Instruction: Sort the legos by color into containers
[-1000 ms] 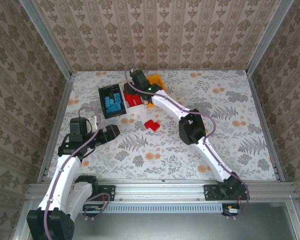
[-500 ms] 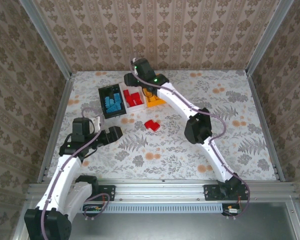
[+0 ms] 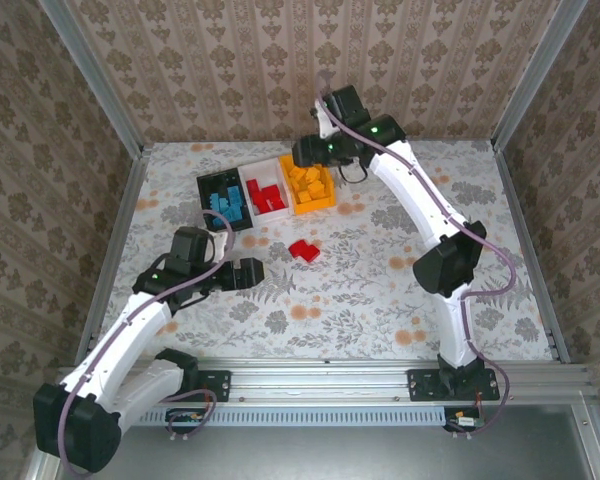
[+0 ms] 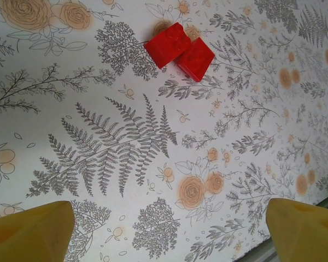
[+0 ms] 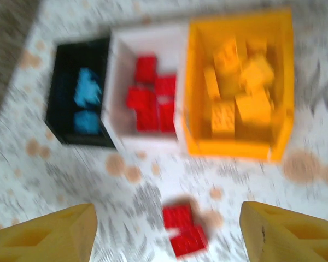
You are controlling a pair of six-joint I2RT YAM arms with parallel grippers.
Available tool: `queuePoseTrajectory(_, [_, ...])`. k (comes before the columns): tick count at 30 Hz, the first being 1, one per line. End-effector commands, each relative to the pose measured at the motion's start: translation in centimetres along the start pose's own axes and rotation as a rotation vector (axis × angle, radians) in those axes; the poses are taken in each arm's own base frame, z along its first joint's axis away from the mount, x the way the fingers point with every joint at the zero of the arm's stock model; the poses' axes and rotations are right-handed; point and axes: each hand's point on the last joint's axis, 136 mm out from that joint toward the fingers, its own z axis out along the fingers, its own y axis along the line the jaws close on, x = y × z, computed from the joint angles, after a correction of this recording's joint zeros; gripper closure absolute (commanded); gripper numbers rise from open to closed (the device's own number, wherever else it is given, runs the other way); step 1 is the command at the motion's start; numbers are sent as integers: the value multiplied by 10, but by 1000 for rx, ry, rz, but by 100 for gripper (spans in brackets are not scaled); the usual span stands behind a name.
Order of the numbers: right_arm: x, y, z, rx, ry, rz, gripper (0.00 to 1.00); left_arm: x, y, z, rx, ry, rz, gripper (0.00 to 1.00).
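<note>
The loose red legos are the only bricks lying outside the containers: two square studded pieces, touching corner to side on the patterned table. From above they sit at about five o'clock from the white bin, near it but clear of its wall.

The three bins stand joined in a row. The black bin, at the nine o'clock end, holds the light blue bricks. The white bin in the middle holds the red bricks. The orange-yellow bin, at the three o'clock end, holds the yellow bricks. No colour appears mixed in any bin, though the right wrist view is smeared and the top view small, so a stray piece underneath could be missed.

By this reading the sorting is nearly finished. Blue and yellow look done, and what is left is the red pair, which belongs in the white bin.

The left gripper hovers at about eight o'clock from the red pair, a little short of it. Its yellow fingers are spread wide with bare table between them and nothing in hand. The right gripper hangs at about twelve o'clock from the orange-yellow bin, looking down over the row. Its jaws are also parted and it carries nothing.
</note>
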Motion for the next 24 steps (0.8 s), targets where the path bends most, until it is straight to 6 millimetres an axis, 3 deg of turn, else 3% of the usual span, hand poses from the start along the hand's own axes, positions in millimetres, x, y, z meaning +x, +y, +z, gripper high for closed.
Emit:
queuePoseTrajectory(1, [81,-8,13,28,306,-32,27,-15,-6,-5,-4,-47,14,8])
queuePoseTrajectory(5, [113,-18,27,108,417,-110,26,-15,-8,-9,-1,-51,20,8])
queuePoseTrajectory(9, [133,-25,47,198,501,-199,24,-12,-6,-13,-13,-59,26,7])
queuePoseTrajectory(17, [157,-15,88,237,604,-298,23,-5,0,-16,-26,-59,20,6])
queuePoseTrajectory(24, [165,-18,106,272,636,-318,22,-3,6,-18,-34,-64,14,5])
